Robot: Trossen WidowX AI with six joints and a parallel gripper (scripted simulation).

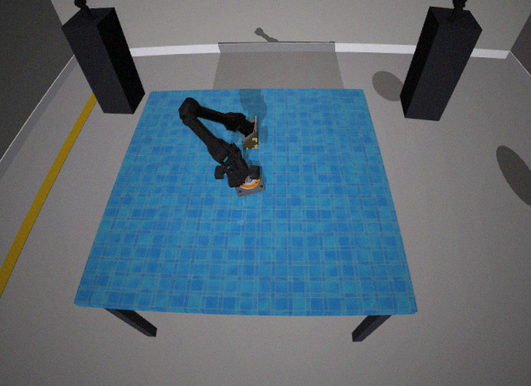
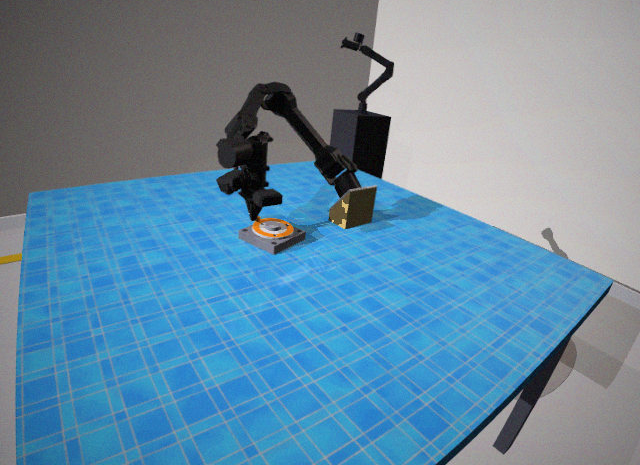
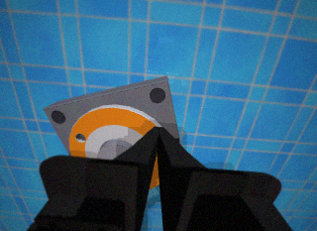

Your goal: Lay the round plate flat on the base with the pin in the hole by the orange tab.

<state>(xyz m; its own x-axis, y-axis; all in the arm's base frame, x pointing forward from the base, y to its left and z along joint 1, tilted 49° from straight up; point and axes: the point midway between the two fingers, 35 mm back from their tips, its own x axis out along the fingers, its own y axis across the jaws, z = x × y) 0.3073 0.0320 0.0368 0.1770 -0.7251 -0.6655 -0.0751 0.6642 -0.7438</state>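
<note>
The round orange and white plate (image 1: 250, 186) (image 2: 289, 230) (image 3: 96, 118) sits around the grey post (image 2: 272, 226) (image 3: 115, 149) on the square grey base (image 1: 246, 193) (image 2: 261, 243) (image 3: 134, 96). In the exterior view it looks nearly level, but a slight tilt cannot be ruled out. A small hole (image 3: 80, 138) shows in its orange ring in the wrist view. My gripper (image 2: 254, 218) (image 3: 158, 132) is shut and empty, its tips at the plate's outer edge; contact is unclear. A bit of orange shows beside the tips in the exterior view. The tab, its hole and the pin cannot be made out.
The base lies on the blue checked table (image 1: 240, 253) (image 2: 232, 346) (image 3: 248, 57). A wedge-shaped brown and yellow block (image 1: 250, 143) (image 2: 361, 207) stands by the arm's foot, behind the base. Two dark pedestals (image 1: 103, 60) (image 1: 441, 65) with other arms stand beyond the table.
</note>
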